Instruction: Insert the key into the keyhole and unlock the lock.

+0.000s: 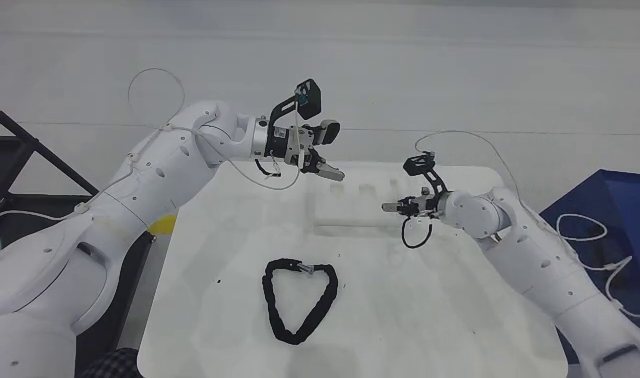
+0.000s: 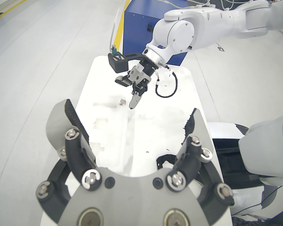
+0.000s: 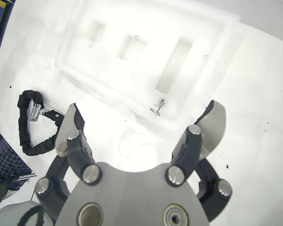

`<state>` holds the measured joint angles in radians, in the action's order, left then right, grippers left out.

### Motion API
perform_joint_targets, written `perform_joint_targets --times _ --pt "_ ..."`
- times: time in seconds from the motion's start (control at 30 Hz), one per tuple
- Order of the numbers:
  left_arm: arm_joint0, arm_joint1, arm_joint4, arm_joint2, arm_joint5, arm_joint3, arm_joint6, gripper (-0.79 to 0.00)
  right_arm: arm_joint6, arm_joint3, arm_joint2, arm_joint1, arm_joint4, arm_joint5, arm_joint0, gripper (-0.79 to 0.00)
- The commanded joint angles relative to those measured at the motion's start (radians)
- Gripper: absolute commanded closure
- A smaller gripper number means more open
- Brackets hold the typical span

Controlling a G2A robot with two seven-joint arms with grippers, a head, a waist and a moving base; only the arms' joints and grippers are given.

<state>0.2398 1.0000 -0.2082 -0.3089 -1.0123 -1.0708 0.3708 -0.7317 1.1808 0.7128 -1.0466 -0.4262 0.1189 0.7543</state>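
White table [image 1: 430,308] with chain lock [image 3: 34,113]; key [image 3: 157,109], seemingly, on foam tray [image 3: 202,48].

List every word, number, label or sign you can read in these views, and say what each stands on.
No text can be read.
The small hanging white tag: too small to read.
The silver lock body: no legible marking.

Black chain lock [image 1: 298,300] closed, silver key [image 3: 158,108] apart
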Motion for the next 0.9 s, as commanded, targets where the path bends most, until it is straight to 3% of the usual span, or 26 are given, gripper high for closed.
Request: perform_joint_targets --times 0.0,0.2,0.4,0.53,0.67,0.87 --pt "0.0 0.0 0.0 0.0 0.0 0.0 0.0 -0.785 -0.012 -0.029 -0.018 -0.014 0.004 -0.009 -0.015 -0.785" --pt "0.0 0.0 0.0 0.0 0.0 0.0 0.0 -0.785 -0.036 -0.084 -0.042 -0.043 0.015 -0.036 -0.037 -0.77" --pt "0.0 0.0 0.0 0.0 0.0 0.0 0.0 -0.785 -0.057 -0.114 -0.06 -0.064 0.001 -0.044 -0.049 -0.548" --pt "0.0 0.0 0.0 0.0 0.0 0.0 0.0 -0.785 -0.06 -0.13 -0.065 -0.074 -0.012 -0.049 -0.055 -0.52" --pt "0.0 0.0 0.0 0.0 0.0 0.0 0.0 -0.785 -0.068 -0.144 -0.071 -0.083 -0.038 -0.068 -0.061 -0.391" --pt "0.0 0.0 0.0 0.0 0.0 0.0 0.0 -0.785 -0.072 -0.167 -0.071 -0.096 -0.053 -0.082 -0.066 -0.336"
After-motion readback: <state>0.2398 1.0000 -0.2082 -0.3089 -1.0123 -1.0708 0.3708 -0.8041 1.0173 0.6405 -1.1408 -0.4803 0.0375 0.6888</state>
